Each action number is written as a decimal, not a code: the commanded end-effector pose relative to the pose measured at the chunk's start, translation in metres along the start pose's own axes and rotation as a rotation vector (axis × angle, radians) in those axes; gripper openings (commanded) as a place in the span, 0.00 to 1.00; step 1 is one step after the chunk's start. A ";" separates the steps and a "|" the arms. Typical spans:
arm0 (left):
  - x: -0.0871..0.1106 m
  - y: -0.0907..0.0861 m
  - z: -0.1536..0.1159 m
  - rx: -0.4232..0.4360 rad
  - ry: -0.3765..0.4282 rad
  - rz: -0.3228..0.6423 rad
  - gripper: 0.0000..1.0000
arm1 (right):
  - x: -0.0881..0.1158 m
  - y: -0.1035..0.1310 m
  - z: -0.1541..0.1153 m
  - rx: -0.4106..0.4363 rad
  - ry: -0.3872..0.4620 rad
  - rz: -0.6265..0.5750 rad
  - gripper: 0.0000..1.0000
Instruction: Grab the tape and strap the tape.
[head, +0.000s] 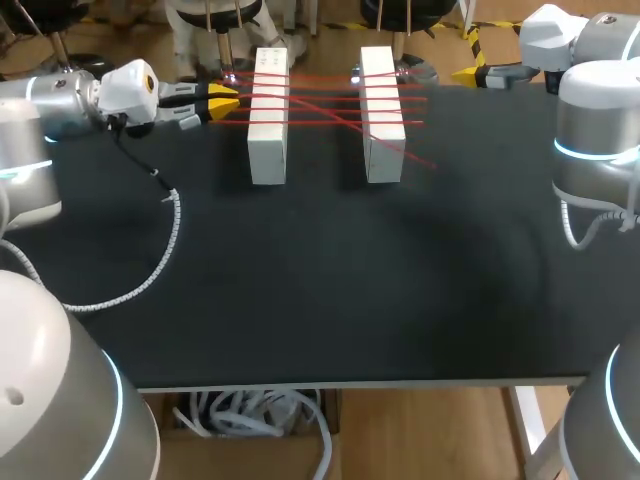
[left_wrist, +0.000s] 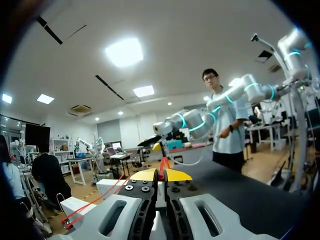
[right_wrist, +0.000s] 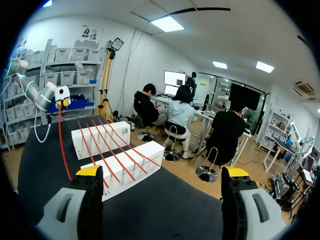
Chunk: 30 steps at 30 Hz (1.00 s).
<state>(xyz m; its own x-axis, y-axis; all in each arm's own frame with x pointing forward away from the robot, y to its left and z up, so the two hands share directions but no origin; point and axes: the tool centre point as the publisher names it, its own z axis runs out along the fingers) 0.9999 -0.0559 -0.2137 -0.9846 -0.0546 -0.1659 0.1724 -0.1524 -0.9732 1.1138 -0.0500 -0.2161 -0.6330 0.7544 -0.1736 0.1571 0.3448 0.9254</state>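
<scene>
Grips the red tape (right_wrist: 63, 145) between the pressed-together tips of the left gripper (head: 228, 103), strands running lengthwise straight ahead of those tips, across a white box (head: 268, 120) just ahead and a second white box (head: 383, 120) beyond. Counts two boxes, at least four strands over them, plus one slanting strand ending in the air past the second box. Shows the right gripper (right_wrist: 162, 172) spread wide on nothing, plain only in the right wrist view; shows tape between the left tips close up only in the left wrist view.
</scene>
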 end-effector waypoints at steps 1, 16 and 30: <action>0.001 -0.001 0.000 -0.002 -0.001 0.000 0.00 | 0.000 0.000 0.000 0.000 0.000 0.000 1.00; 0.009 -0.047 0.028 0.078 -0.034 -0.039 0.00 | 0.000 0.000 0.000 0.000 0.000 0.000 1.00; 0.024 -0.051 0.042 0.185 0.013 -0.083 0.00 | 0.000 0.000 0.000 0.000 0.000 0.000 1.00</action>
<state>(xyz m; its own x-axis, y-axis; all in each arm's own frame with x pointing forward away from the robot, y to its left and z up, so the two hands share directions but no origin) 0.9649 -0.0909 -0.1539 -0.9933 -0.0553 -0.1016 0.1144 -0.3383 -0.9341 1.1139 -0.0500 -0.2161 -0.6330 0.7544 -0.1736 0.1572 0.3449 0.9254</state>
